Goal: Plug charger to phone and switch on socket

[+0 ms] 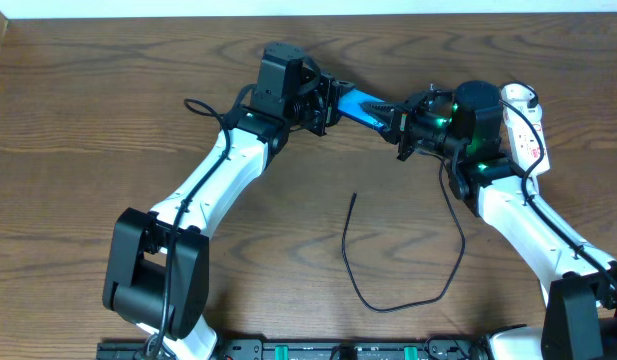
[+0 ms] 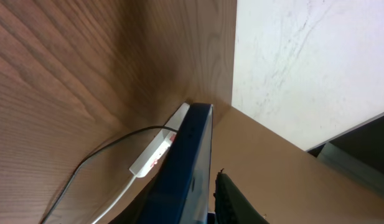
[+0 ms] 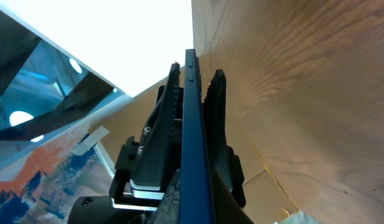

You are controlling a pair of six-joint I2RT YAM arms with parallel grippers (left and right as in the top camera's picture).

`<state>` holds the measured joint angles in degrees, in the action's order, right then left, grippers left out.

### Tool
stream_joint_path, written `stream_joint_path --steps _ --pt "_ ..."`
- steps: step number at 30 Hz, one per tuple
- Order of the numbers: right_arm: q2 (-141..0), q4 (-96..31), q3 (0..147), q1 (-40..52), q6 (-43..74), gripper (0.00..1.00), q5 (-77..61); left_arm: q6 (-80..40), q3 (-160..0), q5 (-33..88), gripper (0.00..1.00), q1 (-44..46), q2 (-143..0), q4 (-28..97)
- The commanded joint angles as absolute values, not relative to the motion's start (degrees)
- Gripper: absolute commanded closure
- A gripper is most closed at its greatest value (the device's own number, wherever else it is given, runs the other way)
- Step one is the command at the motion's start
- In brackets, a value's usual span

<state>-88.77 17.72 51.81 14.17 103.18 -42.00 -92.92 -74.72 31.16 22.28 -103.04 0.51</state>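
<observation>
Phone [image 3: 192, 155] edge-on, clamped tight in right claw [image 3: 195, 70], upper middle of frame; left claw [image 1: 333, 103] at its other end, hold unclear; charger [image 1: 345, 245] loose on worktop [image 1: 88, 150] lower centre, so looks pre-plug, next probably grab tip, align to port.

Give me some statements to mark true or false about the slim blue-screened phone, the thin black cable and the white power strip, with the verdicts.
1. The right gripper is shut on the slim blue-screened phone. True.
2. The plug tip of the thin black cable is in the phone. False: it lies free on the wooden table, apart from the phone.
3. The white power strip lies beside the left arm. False: it lies by the right arm.
4. The cable curves across the table nearer the arm bases than the phone. True.
</observation>
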Motion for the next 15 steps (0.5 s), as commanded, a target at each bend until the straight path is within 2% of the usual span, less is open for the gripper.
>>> stream_joint_path --steps 1,5,13,14,15 --pt "-88.4 18.2 53.1 14.7 102.6 0.99 -43.2 -92.4 -74.9 31.5 0.81 22.9 -102.1 0.3" --pt "-88.4 18.2 53.1 14.7 102.6 0.99 -43.2 -92.4 -74.9 31.5 0.92 22.9 -102.1 0.3" --pt "-88.4 18.2 53.1 14.7 102.6 0.98 -43.2 -92.4 -74.9 31.5 0.93 22.9 -102.1 0.3" --pt "-88.4 18.2 53.1 14.7 102.6 0.97 -43.2 -92.4 -74.9 31.5 0.93 22.9 -102.1 0.3" --pt "-88.4 18.2 53.1 14.7 102.6 0.89 -43.2 -92.4 -74.9 31.5 0.93 22.9 -102.1 0.3"
